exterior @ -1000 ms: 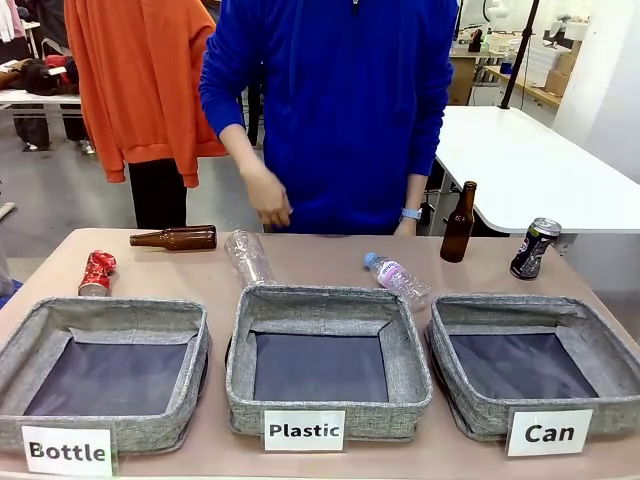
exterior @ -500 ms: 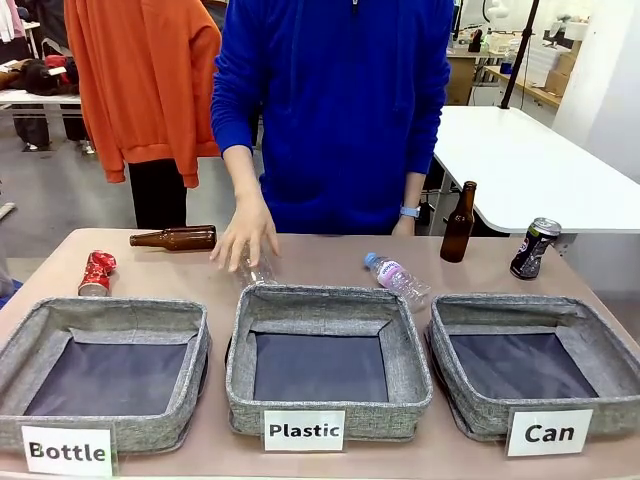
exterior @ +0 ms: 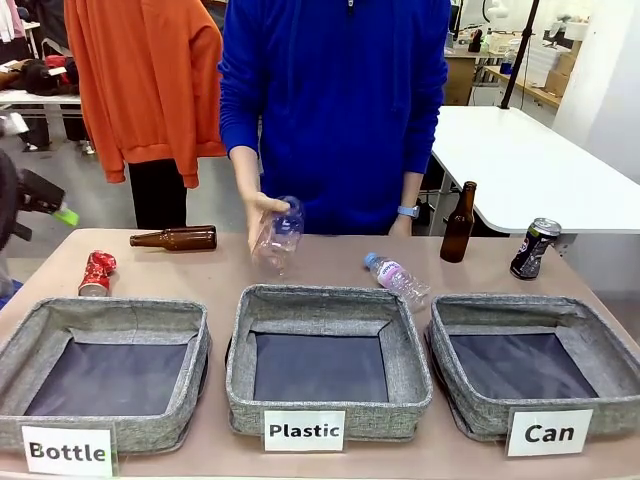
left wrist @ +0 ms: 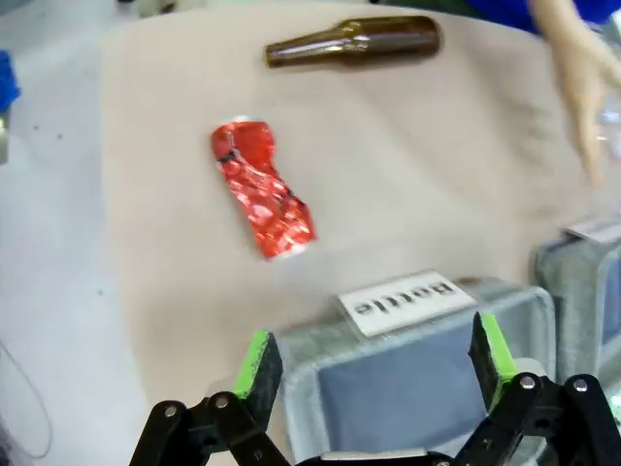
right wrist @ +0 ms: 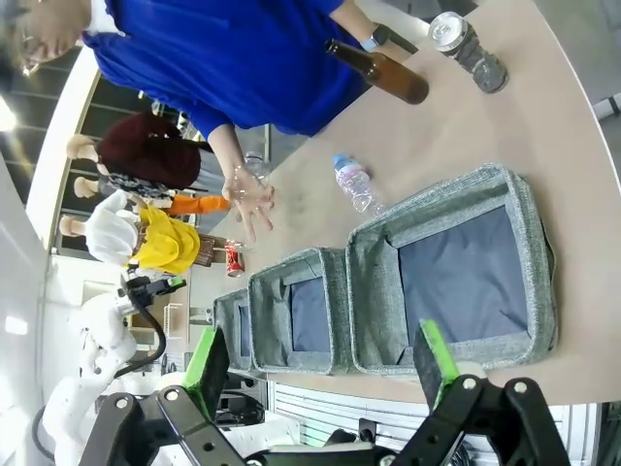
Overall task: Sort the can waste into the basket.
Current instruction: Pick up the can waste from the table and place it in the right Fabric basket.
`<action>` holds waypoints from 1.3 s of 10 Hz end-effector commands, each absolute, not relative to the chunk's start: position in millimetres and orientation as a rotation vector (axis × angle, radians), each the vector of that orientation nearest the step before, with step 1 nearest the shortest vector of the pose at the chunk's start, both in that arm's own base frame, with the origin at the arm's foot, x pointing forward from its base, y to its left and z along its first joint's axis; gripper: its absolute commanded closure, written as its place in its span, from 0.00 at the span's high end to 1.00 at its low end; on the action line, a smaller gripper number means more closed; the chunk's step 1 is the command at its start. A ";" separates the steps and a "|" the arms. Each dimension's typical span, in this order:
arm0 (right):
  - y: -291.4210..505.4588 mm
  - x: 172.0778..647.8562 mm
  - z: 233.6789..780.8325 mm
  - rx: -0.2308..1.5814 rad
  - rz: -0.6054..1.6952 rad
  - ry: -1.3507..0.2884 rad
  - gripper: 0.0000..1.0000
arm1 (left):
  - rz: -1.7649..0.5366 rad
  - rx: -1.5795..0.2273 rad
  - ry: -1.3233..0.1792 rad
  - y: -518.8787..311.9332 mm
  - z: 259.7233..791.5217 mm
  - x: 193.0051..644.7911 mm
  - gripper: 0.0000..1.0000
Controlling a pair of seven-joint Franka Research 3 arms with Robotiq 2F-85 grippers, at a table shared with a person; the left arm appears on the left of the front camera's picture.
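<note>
The crushed red can (exterior: 97, 273) lies at the table's far left, behind the "Bottle" basket. In the left wrist view the red can (left wrist: 264, 189) lies beyond my open left gripper (left wrist: 375, 357), which hovers empty above that basket's edge. The left gripper (exterior: 62, 212) enters at the left edge of the front view. At the far right the black can (exterior: 535, 247) stands upright behind the "Can" basket (exterior: 600, 350). My right gripper (right wrist: 320, 361) is open and empty, high up on the near side of the "Can" basket (right wrist: 374, 291), with the black can (right wrist: 466, 41) farther off.
A person in blue holds a clear plastic bottle (exterior: 278, 232) above the "Plastic" basket (exterior: 410, 370). A small plastic bottle (exterior: 398, 278) lies on the table. One brown bottle (exterior: 175, 238) lies flat and another (exterior: 458, 222) stands upright. The "Bottle" basket (exterior: 195, 350) sits at the left.
The person's hand came down on the clear plastic bottle and lifted it off the table. My left gripper has come into the front view at the left edge.
</note>
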State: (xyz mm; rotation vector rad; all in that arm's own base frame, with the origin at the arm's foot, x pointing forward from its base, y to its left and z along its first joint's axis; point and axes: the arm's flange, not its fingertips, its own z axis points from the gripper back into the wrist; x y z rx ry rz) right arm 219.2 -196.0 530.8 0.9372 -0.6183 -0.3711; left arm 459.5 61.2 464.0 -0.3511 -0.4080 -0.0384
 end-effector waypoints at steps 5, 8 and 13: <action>-198.1 219.5 532.6 0.951 -0.344 -0.637 1.00 | 0.106 -0.250 -0.268 62.5 449.9 506.9 1.00; -198.1 219.5 532.6 0.951 -0.344 -0.637 1.00 | 0.170 -0.171 -0.190 54.5 416.2 550.9 1.00; -198.1 219.5 532.6 0.951 -0.344 -0.637 1.00 | 0.254 -0.087 -0.085 37.6 340.9 593.0 1.00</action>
